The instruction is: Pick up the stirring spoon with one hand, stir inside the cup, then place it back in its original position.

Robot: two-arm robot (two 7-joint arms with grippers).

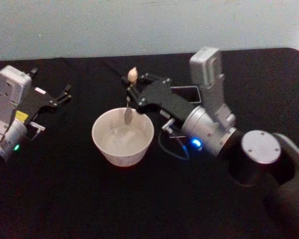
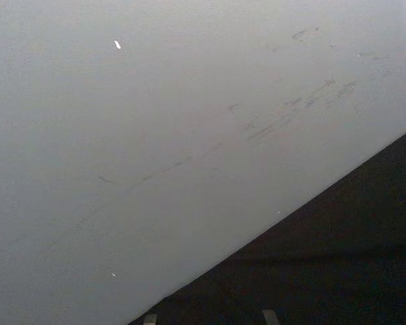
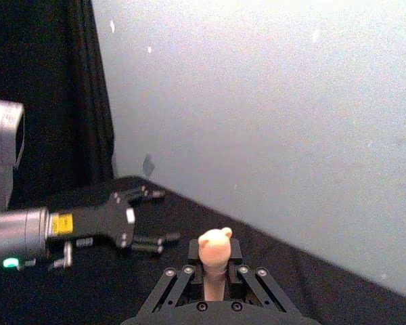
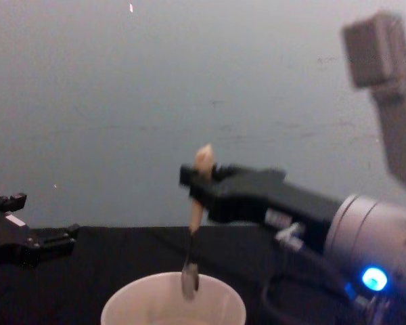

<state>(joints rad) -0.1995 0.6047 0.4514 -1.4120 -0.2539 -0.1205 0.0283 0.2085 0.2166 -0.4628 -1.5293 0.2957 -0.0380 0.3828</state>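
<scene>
My right gripper (image 1: 133, 89) is shut on the cream handle of the stirring spoon (image 1: 128, 107), just under its rounded knob. The spoon hangs almost upright, and its small metal bowl (image 4: 189, 279) sits at rim level over the far side of the off-white cup (image 1: 123, 144). In the right wrist view the knob (image 3: 214, 245) rises between the closed fingers (image 3: 183, 281). A dark square-sided holder (image 1: 185, 92) shows partly behind the right arm. My left gripper (image 1: 65, 94) is held open above the table left of the cup, holding nothing.
A black cloth (image 1: 60, 199) covers the table, and a pale wall (image 1: 139, 25) stands close behind it. The right arm's wrist and elbow (image 1: 259, 154) lie low over the table's right side. The left gripper (image 3: 152, 218) stays well clear of the cup.
</scene>
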